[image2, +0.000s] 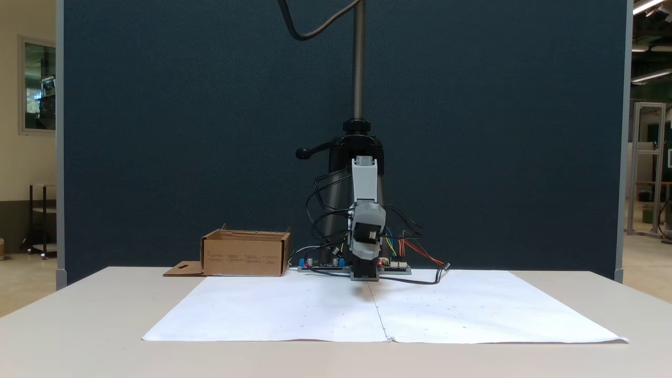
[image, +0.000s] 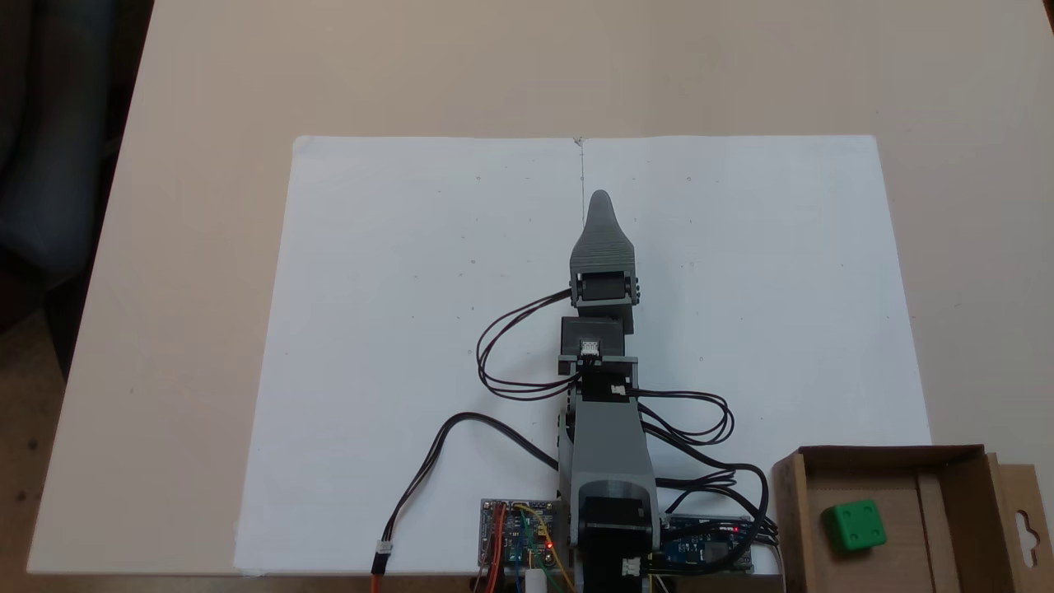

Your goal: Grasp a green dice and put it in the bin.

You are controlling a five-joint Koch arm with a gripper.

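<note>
Task looking done: dice [image: 855, 525] is lying inside the bin [image: 959, 502], arm is pointing away over the paper [image: 395, 329], fingers [image: 600, 198] overlapping, state unreadable.

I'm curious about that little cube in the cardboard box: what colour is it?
Bright green, with sunken round pips. The green dice shows best in the fixed view from above.

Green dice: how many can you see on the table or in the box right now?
1. The green dice lies inside the cardboard bin, near its middle, at the lower right of the top-down fixed view. From the front fixed view, the bin's walls hide its inside.
</note>
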